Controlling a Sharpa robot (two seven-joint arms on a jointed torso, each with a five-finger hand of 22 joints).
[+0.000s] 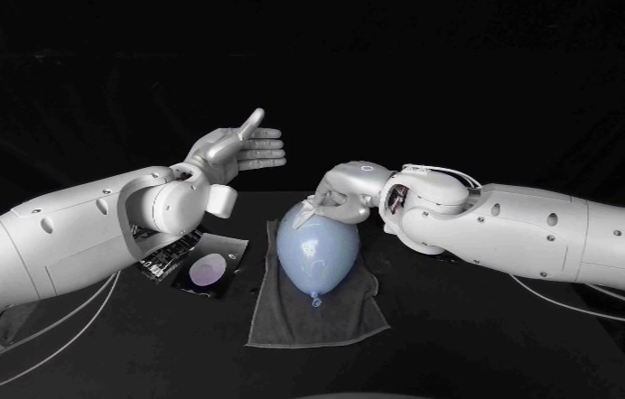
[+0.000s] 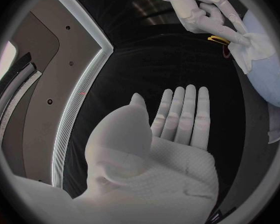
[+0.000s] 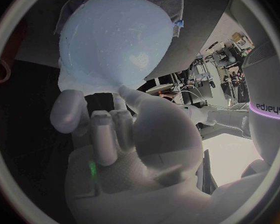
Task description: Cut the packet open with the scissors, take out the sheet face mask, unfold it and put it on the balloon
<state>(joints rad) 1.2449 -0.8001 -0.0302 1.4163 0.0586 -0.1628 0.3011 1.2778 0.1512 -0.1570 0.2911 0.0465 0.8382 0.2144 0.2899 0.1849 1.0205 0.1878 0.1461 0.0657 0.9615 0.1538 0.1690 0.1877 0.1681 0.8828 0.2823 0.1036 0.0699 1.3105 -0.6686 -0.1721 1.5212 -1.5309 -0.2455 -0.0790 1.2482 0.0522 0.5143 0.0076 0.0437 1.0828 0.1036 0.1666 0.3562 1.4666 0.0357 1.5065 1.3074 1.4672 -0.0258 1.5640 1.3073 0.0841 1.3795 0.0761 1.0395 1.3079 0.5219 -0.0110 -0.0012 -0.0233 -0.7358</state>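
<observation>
One hand is working: the right hand [image 1: 341,196] is pinching the sheet mask [image 2: 252,52] at the top of the blue balloon [image 1: 317,253], which is lying on the dark towel [image 1: 354,313]. The left hand [image 1: 238,153] is hanging open, holding nothing. I am thinking a hard push could roll the balloon away.

One word to read here, and it sits on the white casing [image 3: 267,79] well off to the side of the right hand [image 3: 124,149]: "sharpa", in dark lower-case letters, seen upside down (right beside a thin purple band on that same casing). Over to the left hand [image 1: 241,153] now. Nearer the robot than that hand, the packet [image 1: 202,268] lies on the desk [image 1: 495,345], and there is pale print along its dark outer edge, far too small to make out.
</observation>
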